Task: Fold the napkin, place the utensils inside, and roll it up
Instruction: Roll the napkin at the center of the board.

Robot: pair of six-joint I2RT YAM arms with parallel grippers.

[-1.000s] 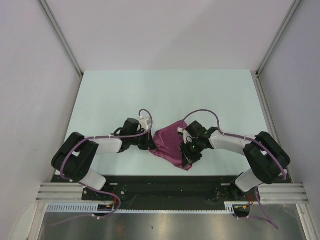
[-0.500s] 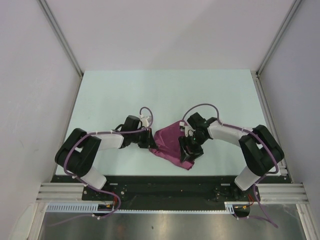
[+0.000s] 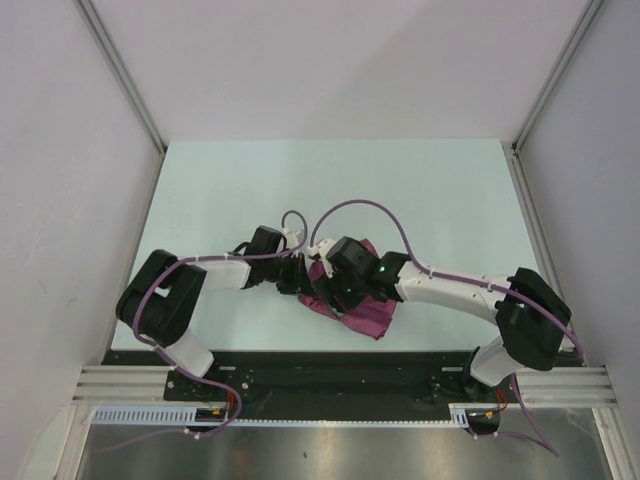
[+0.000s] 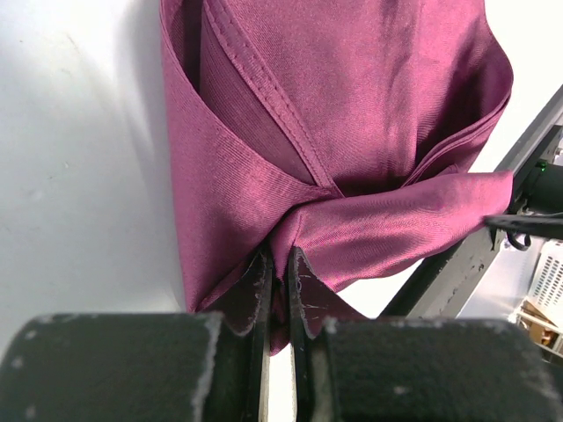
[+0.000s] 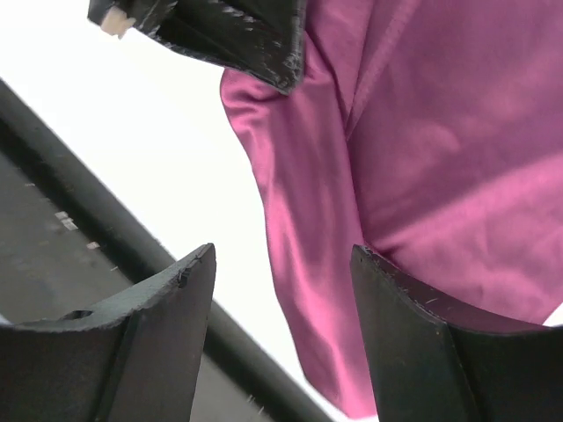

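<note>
The maroon napkin (image 3: 368, 318) lies bunched and folded on the pale table (image 3: 330, 190), near its front edge. My left gripper (image 3: 301, 279) comes in from the left and is shut on a pinched fold at the napkin's left end (image 4: 352, 114); its tips (image 4: 280, 255) clamp the cloth. My right gripper (image 3: 328, 290) reaches across the top of the napkin and hangs open (image 5: 281, 255) over the cloth's edge (image 5: 413, 132), holding nothing. Part of the left gripper (image 5: 229, 35) shows at the top of the right wrist view. The utensils are hidden.
A black rail (image 3: 330, 365) runs along the table's near edge, close in front of the napkin, and also shows in the right wrist view (image 5: 53, 220). A purple cable (image 3: 350, 205) arches above the right wrist. White walls enclose the table on three sides.
My right gripper has opened and swung left across the napkin, ending close to the left gripper. The left gripper has kept its hold and edged slightly right.
</note>
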